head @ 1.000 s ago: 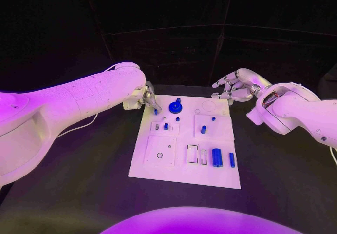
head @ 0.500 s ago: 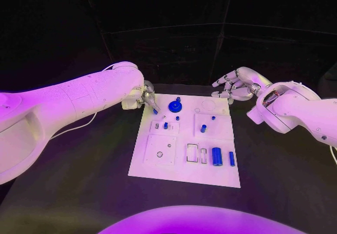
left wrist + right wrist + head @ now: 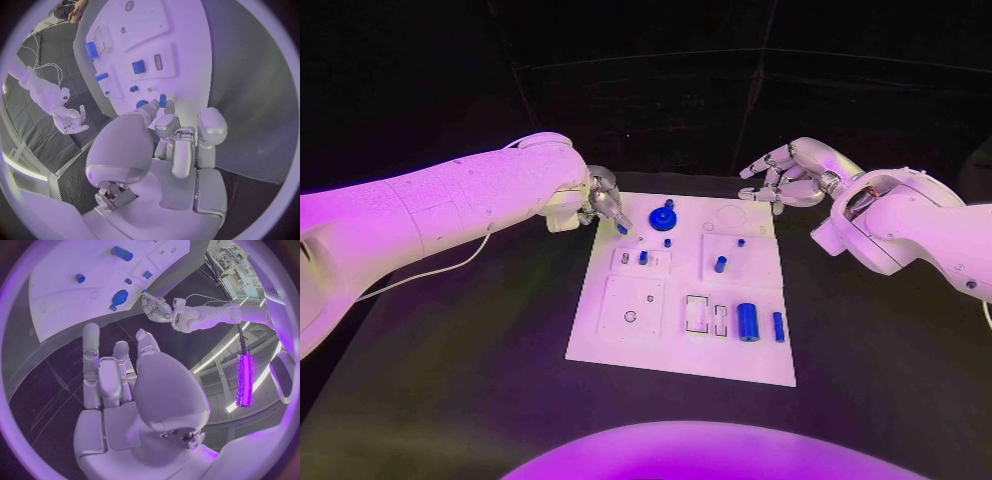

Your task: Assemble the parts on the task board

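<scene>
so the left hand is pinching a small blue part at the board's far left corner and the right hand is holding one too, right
Not quite. The left hand does pinch a small blue part at the task board's far left corner, but the right hand holds nothing; the right wrist view shows its fingers apart.

Two bulky, smooth white arms with rounded shells, a thin pale cable [image 3: 459,268] trailing beneath the left arm [image 3: 437,210], each ending in a silver hand: left hand [image 3: 600,203], right hand [image 3: 788,174], with jointed metallic segments and rounded fingertips.
</scene>
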Robot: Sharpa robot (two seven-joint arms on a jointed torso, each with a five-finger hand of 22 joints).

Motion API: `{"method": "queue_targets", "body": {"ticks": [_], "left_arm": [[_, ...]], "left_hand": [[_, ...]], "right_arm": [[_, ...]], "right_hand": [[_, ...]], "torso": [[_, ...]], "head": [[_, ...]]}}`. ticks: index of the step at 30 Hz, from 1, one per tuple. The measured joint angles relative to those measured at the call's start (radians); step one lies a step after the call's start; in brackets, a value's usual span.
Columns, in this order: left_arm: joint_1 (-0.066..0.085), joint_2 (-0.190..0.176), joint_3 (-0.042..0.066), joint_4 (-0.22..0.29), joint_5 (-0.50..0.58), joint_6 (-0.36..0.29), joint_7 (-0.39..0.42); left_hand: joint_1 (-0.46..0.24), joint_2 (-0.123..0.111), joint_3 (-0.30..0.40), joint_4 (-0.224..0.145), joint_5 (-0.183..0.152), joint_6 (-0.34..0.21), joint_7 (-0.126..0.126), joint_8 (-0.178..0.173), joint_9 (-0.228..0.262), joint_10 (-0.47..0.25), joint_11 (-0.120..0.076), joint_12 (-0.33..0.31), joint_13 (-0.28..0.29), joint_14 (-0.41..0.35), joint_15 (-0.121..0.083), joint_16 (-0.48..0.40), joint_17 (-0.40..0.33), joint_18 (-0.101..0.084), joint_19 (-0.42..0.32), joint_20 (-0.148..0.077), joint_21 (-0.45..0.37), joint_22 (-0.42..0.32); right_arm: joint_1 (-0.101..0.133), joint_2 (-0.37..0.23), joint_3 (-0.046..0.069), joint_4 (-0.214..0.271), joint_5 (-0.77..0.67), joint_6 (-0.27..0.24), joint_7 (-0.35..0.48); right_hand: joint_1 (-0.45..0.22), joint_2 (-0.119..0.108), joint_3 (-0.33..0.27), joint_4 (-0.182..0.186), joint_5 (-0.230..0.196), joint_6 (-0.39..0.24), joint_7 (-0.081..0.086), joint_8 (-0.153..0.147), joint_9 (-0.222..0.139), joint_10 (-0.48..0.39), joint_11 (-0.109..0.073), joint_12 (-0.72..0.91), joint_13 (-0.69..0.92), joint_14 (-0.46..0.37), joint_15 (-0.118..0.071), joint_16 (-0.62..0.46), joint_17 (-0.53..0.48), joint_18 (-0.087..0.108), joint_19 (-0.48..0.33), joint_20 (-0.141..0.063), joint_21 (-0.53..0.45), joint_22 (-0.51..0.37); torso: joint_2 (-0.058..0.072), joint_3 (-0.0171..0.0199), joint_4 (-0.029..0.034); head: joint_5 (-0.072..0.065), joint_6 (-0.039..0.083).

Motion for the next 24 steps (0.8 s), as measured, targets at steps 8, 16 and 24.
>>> {"method": "queue_targets", "body": {"ticks": [8, 16, 24], "left_arm": [[-0.007, -0.083, -0.001, 0.125, 0.008, -0.079, -0.003], [-0.035, -0.136, -0.003, 0.209, 0.002, -0.151, -0.005], [-0.047, -0.141, -0.005, 0.238, -0.007, -0.191, -0.004]], "left_hand": [[-0.017, -0.017, 0.038, -0.006, 0.0, 0.0, 0.0, 0.011, 0.004, 0.0, 0.0, 0.0, -0.005, 0.0, 0.0, 0.0, 0.0, 0.0, 0.007, 0.0, 0.0, 0.007], [-0.027, -0.027, 0.058, -0.012, 0.0, 0.002, -0.002, 0.017, 0.004, 0.004, -0.004, 0.0, -0.007, 0.0, 0.0, 0.0, 0.0, 0.0, 0.007, 0.0, 0.0, 0.01], [-0.034, -0.034, 0.069, -0.009, 0.0, 0.004, -0.003, 0.022, 0.006, 0.007, 0.0, 0.0, -0.007, 0.0, 0.0, 0.0, 0.0, 0.0, 0.007, 0.0, 0.0, 0.012]], "right_arm": [[0.0, 0.0, 0.0, -0.004, 0.001, 0.0, 0.0], [0.0, 0.001, 0.0, -0.009, 0.001, 0.0, 0.0], [0.0, 0.003, 0.0, -0.012, 0.001, 0.0, 0.001]], "right_hand": [[0.0, 0.0, 0.0, 0.0, 0.0, 0.0, 0.0, 0.0, 0.0, 0.0, 0.0, 0.0, 0.0, 0.0, 0.0, 0.0, 0.0, 0.0, 0.0, 0.0, 0.0, 0.0], [0.0, 0.0, 0.0, 0.0, 0.0, 0.0, 0.0, 0.0, 0.0, 0.0, 0.0, 0.0, 0.0, 0.0, 0.0, 0.0, 0.0, 0.0, 0.0, 0.0, 0.0, 0.0], [0.0, 0.0, 0.0, 0.0, 0.0, 0.0, 0.0, 0.0, 0.0, 0.0, 0.0, 0.0, 0.0, 0.0, 0.0, 0.0, 0.0, 0.0, 0.0, 0.0, 0.0, 0.0]], "torso": [[0.0, -0.0005, 0.0013], [-0.002, -0.0019, 0.0047], [-0.002, -0.0027, 0.0055]], "head": [[0.006, -0.002], [0.007, -0.007], [0.006, -0.01]]}}
